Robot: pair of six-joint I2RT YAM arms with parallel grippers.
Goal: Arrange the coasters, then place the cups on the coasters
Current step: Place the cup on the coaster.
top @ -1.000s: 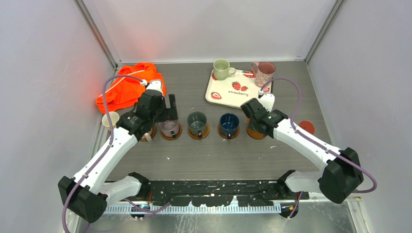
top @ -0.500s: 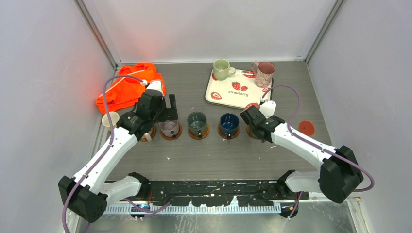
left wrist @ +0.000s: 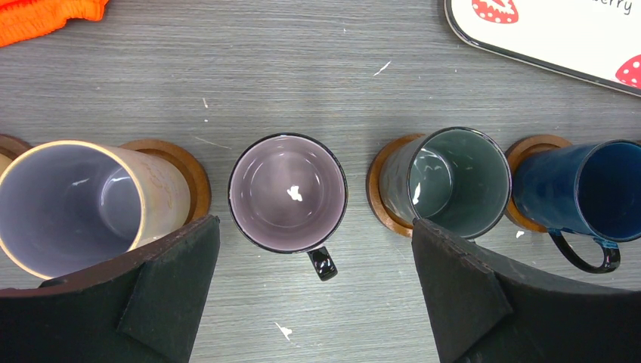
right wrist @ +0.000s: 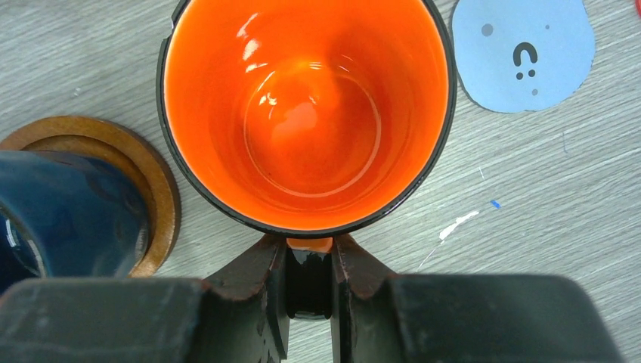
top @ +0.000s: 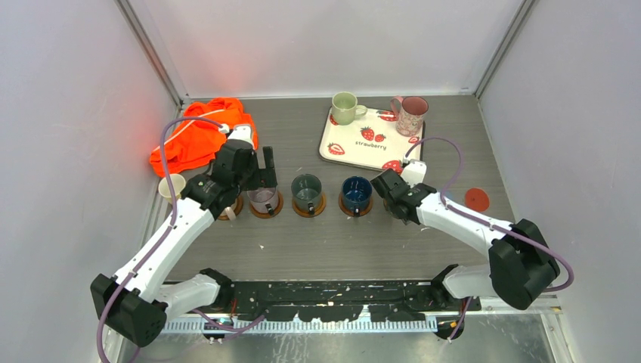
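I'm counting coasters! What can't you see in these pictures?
- Under the orange mug: the mug itself hides any coaster in the right wrist view; the right gripper covers it from the top.
- Strawberry tray: cut off by the left wrist view's edge.
- Red coaster pattern: too small, top view.

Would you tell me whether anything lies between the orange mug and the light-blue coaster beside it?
Nothing visible does: the right gripper holds the orange mug by its handle, and only a strip of bare table separates it from the light-blue coaster.
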